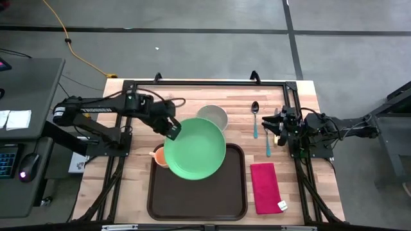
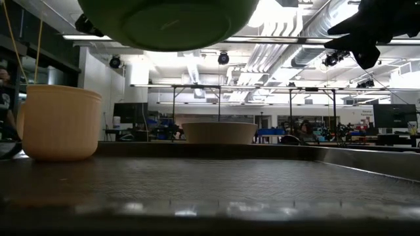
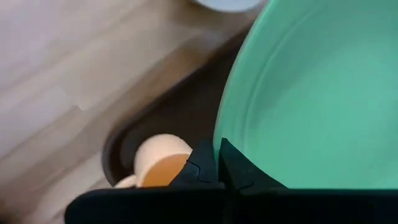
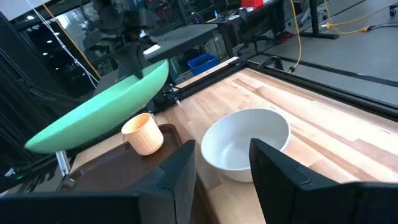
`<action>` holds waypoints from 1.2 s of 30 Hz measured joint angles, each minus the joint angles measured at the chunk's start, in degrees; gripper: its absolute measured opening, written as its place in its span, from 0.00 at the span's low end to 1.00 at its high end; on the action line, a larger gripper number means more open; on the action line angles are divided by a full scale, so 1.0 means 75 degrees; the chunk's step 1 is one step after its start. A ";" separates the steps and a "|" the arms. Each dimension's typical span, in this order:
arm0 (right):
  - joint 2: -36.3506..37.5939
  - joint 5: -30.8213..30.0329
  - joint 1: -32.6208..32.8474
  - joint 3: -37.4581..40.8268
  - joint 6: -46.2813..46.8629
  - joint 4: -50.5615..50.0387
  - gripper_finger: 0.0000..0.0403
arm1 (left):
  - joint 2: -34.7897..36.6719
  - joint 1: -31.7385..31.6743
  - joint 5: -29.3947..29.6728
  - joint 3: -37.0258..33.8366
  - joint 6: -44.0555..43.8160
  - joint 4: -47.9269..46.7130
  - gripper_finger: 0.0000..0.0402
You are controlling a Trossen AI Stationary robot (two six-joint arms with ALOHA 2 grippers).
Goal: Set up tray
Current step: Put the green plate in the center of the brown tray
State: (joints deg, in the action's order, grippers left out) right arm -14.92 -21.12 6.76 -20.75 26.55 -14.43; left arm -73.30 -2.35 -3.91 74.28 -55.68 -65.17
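The dark brown tray (image 1: 198, 192) lies at the table's near middle, with a tan cup (image 1: 158, 156) standing in its far left corner. My left gripper (image 1: 172, 130) is shut on a green plate (image 1: 194, 149) held above the tray's far part. In the right wrist view the green plate (image 4: 99, 109) is tilted, and in the low view its underside (image 2: 170, 19) hangs overhead. My right gripper (image 4: 221, 165) is open. It hovers near the table's right edge (image 1: 280, 128) by the cutlery and touches nothing. My left gripper pinches the plate's rim (image 3: 225, 134) between its two fingers (image 3: 202, 167), at the plate's far left edge. The fingers come slanting down from the table's far left. The plate is lifted clear of tray and table and tilts down away from the held edge.
A white bowl (image 1: 215, 114) sits on the table just beyond the tray's far edge, partly under the plate. A spoon (image 1: 255, 119) and another light blue utensil (image 1: 268, 140) lie right of it. A red napkin (image 1: 264, 186) lies right of the tray.
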 joint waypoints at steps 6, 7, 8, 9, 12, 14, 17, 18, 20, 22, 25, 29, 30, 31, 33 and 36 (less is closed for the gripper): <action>-0.0002 0.0003 0.0000 0.0000 0.0000 -0.0003 0.32 | -0.0466 0.0632 0.0004 0.0000 -0.0435 0.0619 0.03; -0.0002 0.0000 0.0000 0.0000 0.0000 -0.0003 0.32 | -0.0561 0.0723 0.0007 0.0000 -0.0471 0.0722 0.03; -0.0001 0.0000 -0.0001 0.0000 0.0000 -0.0006 0.32 | -0.0647 0.0802 0.0006 0.0000 -0.0523 0.0810 0.03; -0.0002 0.0001 0.0000 0.0000 0.0000 -0.0009 0.32 | -0.0731 0.0886 0.0004 0.0000 -0.0593 0.0887 0.03; -0.0001 0.0003 -0.0001 0.0000 0.0000 -0.0037 0.32 | -0.0973 0.1140 -0.0044 0.0000 -0.0693 0.1143 0.03; -0.0002 0.0002 -0.0001 0.0000 0.0000 -0.0060 0.32 | -0.1145 0.1301 -0.0063 0.0000 -0.0770 0.1160 0.03; -0.0001 0.0003 -0.0002 0.0000 0.0000 -0.0138 0.32 | -0.1303 0.1515 -0.0097 0.0000 -0.0898 0.1137 0.03; -0.0001 0.0003 -0.0002 0.0000 0.0000 -0.0163 0.32 | -0.1347 0.1587 -0.0139 0.0000 -0.0966 0.1143 0.03; -0.0002 0.0003 -0.0002 0.0000 0.0000 -0.0172 0.32 | -0.1381 0.1692 -0.0139 -0.0002 -0.1030 0.1138 0.03; 0.0000 0.0003 0.0000 0.0000 0.0000 -0.0172 0.32 | -0.1378 0.1772 -0.0094 0.0000 -0.1074 0.1130 0.03; -0.0002 0.0003 -0.0002 0.0000 0.0000 -0.0172 0.32 | -0.1378 0.1939 0.0059 0.0000 -0.1264 0.1138 0.03; -0.0001 0.0003 0.0000 0.0000 0.0000 -0.0172 0.32 | -0.1380 0.2183 0.0130 0.0000 -0.1424 0.1152 0.03; -0.0002 0.0003 0.0000 0.0000 0.0000 -0.0169 0.32 | -0.1447 0.2236 0.0169 0.0002 -0.1446 0.1143 0.03; -0.0001 0.0003 0.0000 0.0000 0.0000 -0.0170 0.32 | -0.1513 0.2282 0.0174 0.0003 -0.1503 0.1158 0.03; -0.0002 0.0003 -0.0002 0.0000 0.0000 -0.0167 0.32 | -0.1660 0.2357 0.0157 -0.0003 -0.1556 0.1140 0.03; -0.0001 0.0003 -0.0001 0.0000 0.0000 -0.0164 0.32 | -0.1958 0.2407 0.0047 -0.0003 -0.1543 0.1283 0.03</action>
State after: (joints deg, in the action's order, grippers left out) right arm -14.93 -21.10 6.75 -20.75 26.55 -15.66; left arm -87.98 15.70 -3.56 74.26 -67.26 -55.55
